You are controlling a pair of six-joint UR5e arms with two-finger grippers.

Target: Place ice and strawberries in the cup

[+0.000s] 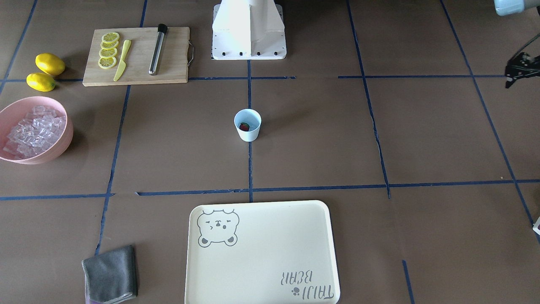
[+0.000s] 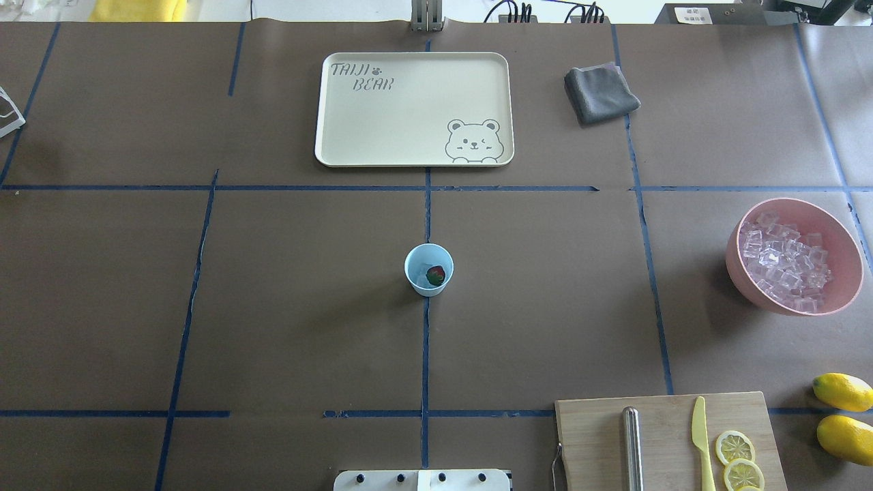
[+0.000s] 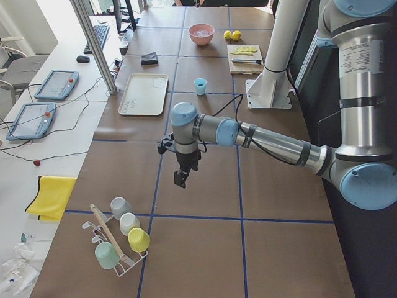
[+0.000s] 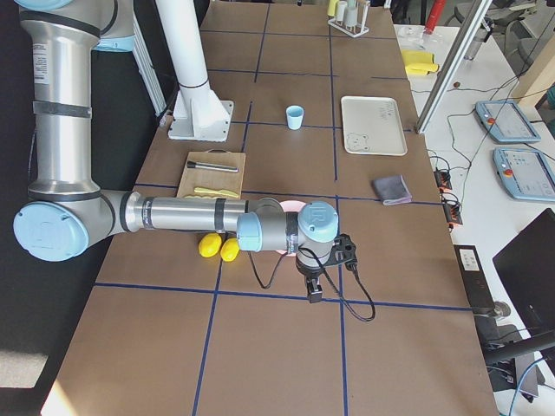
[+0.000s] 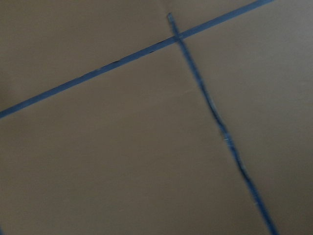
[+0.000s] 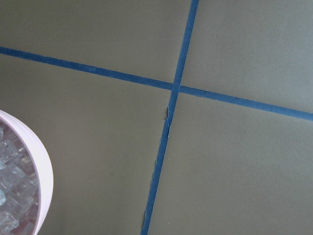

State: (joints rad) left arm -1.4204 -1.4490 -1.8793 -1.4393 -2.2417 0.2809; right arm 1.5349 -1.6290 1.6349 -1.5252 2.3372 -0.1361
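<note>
The small white-blue cup (image 2: 429,269) stands upright at the table's centre, also in the front view (image 1: 247,124). One red strawberry (image 2: 436,275) with a dark green top lies inside it (image 1: 244,126). The ice (image 2: 784,262) is a pile of clear cubes in the pink bowl (image 2: 743,273) at the right; its rim also shows in the right wrist view (image 6: 41,161). My left gripper (image 3: 181,179) hangs over bare table far left of the cup. My right gripper (image 4: 314,290) hangs beside the bowl. The left one is open; I cannot tell whether the right one is open or shut.
A cream bear tray (image 2: 409,153) and a grey cloth (image 2: 600,92) lie beyond the cup. A cutting board (image 2: 593,443) holds a metal rod, a yellow knife and lemon slices. Two lemons (image 2: 844,391) lie beside it. A cup rack (image 3: 118,239) stands at the far left end.
</note>
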